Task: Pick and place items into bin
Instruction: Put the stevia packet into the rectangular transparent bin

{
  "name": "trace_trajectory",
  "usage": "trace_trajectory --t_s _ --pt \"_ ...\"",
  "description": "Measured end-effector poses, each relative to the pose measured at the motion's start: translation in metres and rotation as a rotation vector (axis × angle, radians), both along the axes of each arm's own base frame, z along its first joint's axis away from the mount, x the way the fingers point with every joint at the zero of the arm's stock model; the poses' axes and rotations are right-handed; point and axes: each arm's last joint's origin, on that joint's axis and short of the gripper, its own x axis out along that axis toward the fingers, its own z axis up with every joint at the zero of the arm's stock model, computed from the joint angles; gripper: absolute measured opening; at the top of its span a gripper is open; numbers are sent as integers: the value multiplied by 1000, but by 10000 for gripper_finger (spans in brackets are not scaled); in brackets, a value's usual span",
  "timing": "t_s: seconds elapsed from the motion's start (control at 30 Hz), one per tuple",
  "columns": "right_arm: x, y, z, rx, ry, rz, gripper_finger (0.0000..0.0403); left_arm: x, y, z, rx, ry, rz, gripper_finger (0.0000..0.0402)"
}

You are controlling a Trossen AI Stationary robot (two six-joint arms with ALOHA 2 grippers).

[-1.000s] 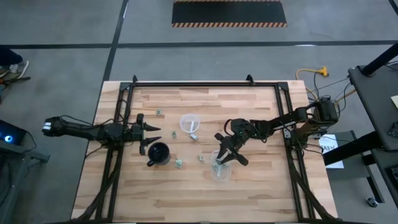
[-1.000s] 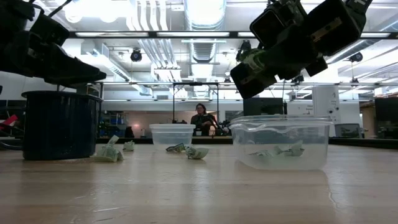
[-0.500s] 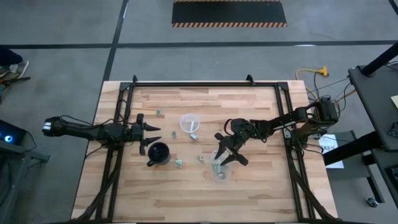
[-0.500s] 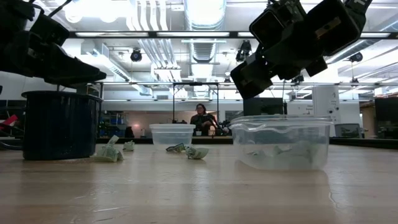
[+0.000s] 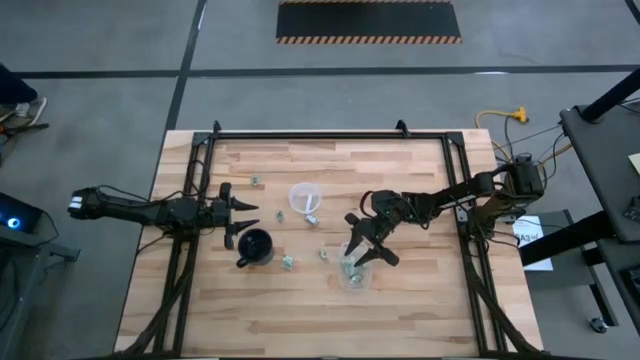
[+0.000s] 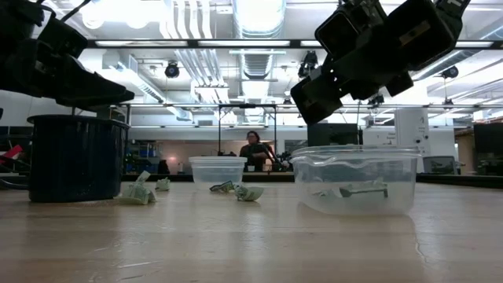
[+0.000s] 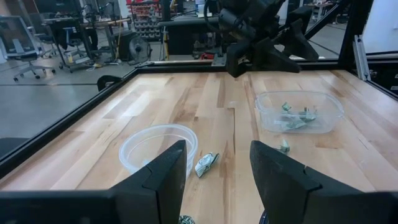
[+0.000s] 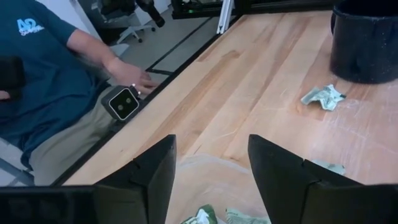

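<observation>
Tiny pale green pieces lie on the wooden table: one (image 5: 256, 180) at the far left, one (image 5: 312, 218) beside a round clear tub (image 5: 304, 197), and two (image 5: 288, 263) (image 5: 325, 254) near the black mug (image 5: 255, 245). More pieces (image 8: 205, 215) lie in the clear bin (image 5: 354, 274). My right gripper (image 5: 360, 248) hangs open and empty over the bin; it also shows in its wrist view (image 8: 211, 143). My left gripper (image 5: 243, 222) is open and empty just left of the mug, above the table, and its wrist view (image 7: 217, 149) shows it too.
A black metal frame (image 5: 330, 134) runs along the table's edges. A person in a blue shirt (image 8: 37, 68) sits beyond the table's near edge, with a hand (image 8: 134, 78) on the frame. Bare wood lies along the near and far right of the table.
In the low view a pale green bit that showed at my right gripper's fingers one second ago no longer shows there. The pieces inside the clear bin now lie differently. Both arms have otherwise kept their places.
</observation>
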Motion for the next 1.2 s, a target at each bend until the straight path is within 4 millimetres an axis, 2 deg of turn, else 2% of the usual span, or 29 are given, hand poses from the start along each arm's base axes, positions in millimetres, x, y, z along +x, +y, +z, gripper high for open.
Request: trace_trajectory --t_s 0.3,0.5,0.63,0.77,0.93,1.2 --pt "3 -2 0 -44 -7 -93 192 0 0 0 0 0 0 162" --pt "12 -6 10 -75 -19 -225 192 0 0 0 0 0 0 162" --pt "17 -6 17 -63 -33 -233 192 0 0 0 0 0 0 162" --pt "20 -5 19 -70 29 -233 192 0 0 0 0 1 0 162" --pt "24 -8 21 -141 101 -316 192 0 0 0 0 1 0 162" --pt "34 -8 29 -196 115 -302 192 0 0 0 0 1 0 162"
